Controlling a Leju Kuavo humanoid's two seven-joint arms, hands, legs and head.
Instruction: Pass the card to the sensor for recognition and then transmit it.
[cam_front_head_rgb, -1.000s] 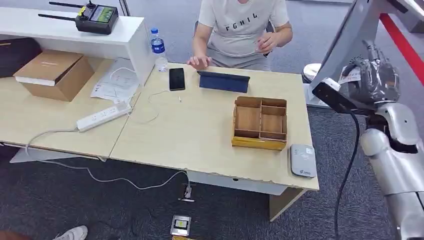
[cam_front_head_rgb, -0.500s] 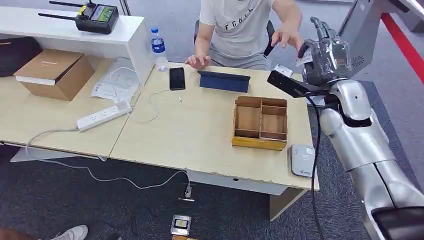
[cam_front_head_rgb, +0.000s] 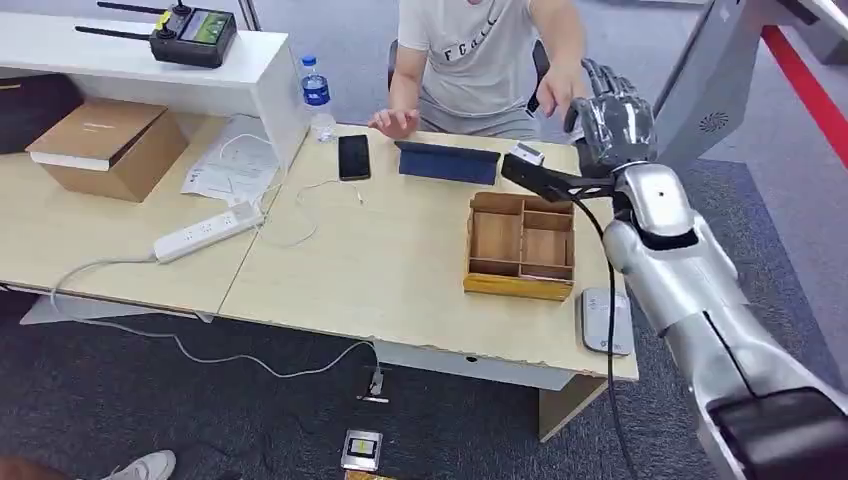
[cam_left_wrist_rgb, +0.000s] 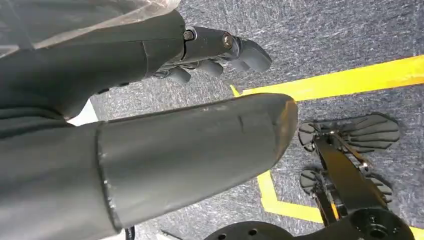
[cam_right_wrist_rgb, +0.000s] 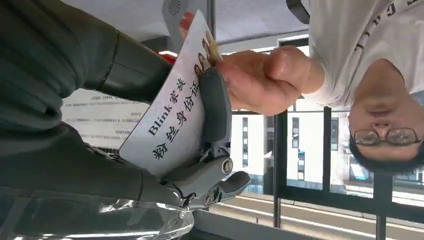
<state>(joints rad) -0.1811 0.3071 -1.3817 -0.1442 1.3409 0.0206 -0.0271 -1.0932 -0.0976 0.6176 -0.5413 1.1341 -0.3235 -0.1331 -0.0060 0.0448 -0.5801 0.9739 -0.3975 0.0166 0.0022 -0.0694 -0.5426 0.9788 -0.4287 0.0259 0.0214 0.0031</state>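
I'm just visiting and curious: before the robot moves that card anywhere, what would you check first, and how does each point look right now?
1. Card lies between the right hand's fingers: ok.
2. Person's hand off the card: not ok, it touches the card's end.
3. Sensor on the table uncovered: ok.
4. Wooden tray stands between hand and sensor; whether the path clears it: cannot tell.
5. Left hand holds nothing: ok.
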